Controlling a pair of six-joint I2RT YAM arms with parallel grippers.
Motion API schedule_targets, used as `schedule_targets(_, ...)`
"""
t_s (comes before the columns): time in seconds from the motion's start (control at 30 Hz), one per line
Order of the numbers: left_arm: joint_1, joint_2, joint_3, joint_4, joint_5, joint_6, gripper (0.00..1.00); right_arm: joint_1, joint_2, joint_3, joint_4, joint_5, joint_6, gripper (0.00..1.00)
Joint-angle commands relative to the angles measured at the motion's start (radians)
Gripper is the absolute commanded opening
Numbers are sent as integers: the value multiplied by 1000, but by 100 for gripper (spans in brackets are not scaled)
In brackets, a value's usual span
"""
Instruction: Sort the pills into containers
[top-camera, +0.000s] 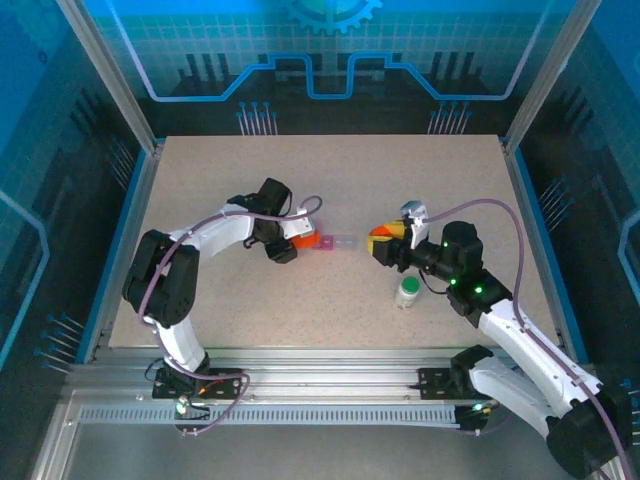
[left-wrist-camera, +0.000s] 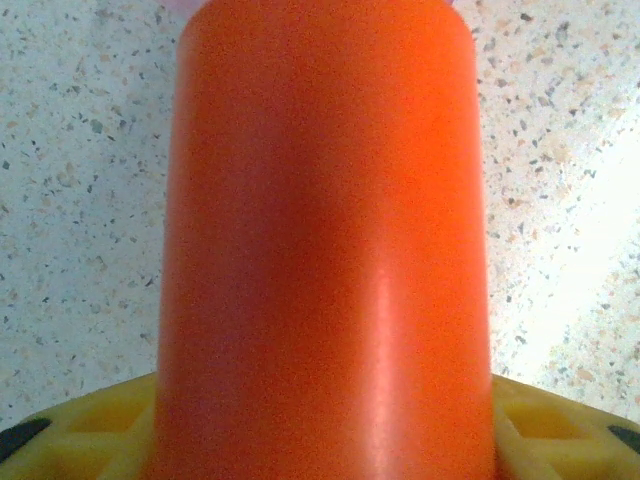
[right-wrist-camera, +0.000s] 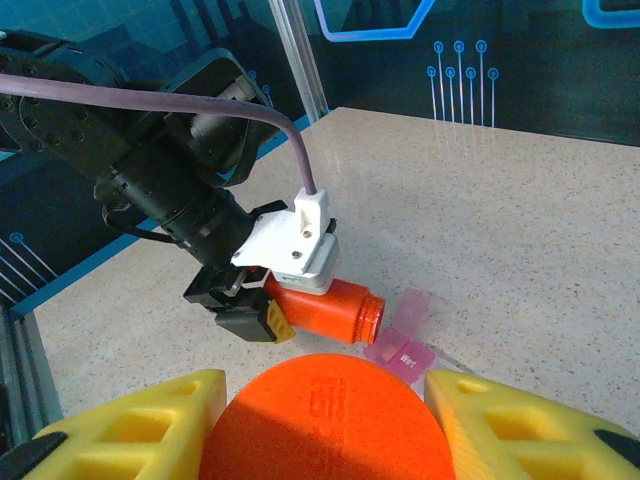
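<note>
— Orange bottle (right-wrist-camera: 330, 310), status?
— It was clamped on its side in the left gripper (top-camera: 288, 243), mouth just beside the pill box (top-camera: 335, 242), which sat mid-table between the arms.
— Right gripper (top-camera: 381, 244)?
— Jaws were part-closed on an orange cap (right-wrist-camera: 320, 420).

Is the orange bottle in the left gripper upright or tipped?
Tipped: the orange bottle lies sideways in the left gripper, mouth pointing at the pill box.

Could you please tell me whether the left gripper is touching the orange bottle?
Touching. In the left wrist view the orange bottle sits wedged between the yellow fingers of the left gripper, no gap.
</note>
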Motion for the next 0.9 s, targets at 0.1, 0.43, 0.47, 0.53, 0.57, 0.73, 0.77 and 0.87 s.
schedule_targets(0.1, -15, 38, 74, -121, -43, 59, 13, 8, -9, -8, 42, -24, 10, 24)
schedule_targets(0.43, -43, 85, 147, -183, -81, 67, 13, 10, -16, -8, 39, -31, 11, 24)
schedule_targets(0.47, -45, 89, 154, -188, -85, 67, 13, 10, -16, -8, 39, -31, 12, 24)
schedule_targets(0.53, -52, 98, 166, -199, -97, 73, 13, 10, -16, -8, 40, -32, 12, 24)
schedule_targets(0.57, -57, 103, 174, -207, -107, 79, 13, 10, -15, -8, 40, -32, 13, 24)
schedule_targets(0.73, -78, 134, 207, -241, -142, 95, 13, 11, -16, -8, 41, -36, 15, 24)
schedule_targets(0.77, -81, 141, 216, -247, -151, 97, 13, 13, -16, -7, 40, -36, 14, 24)
schedule_targets(0.87, -84, 172, 248, -278, -195, 103, 13, 14, -18, -7, 39, -38, 14, 24)
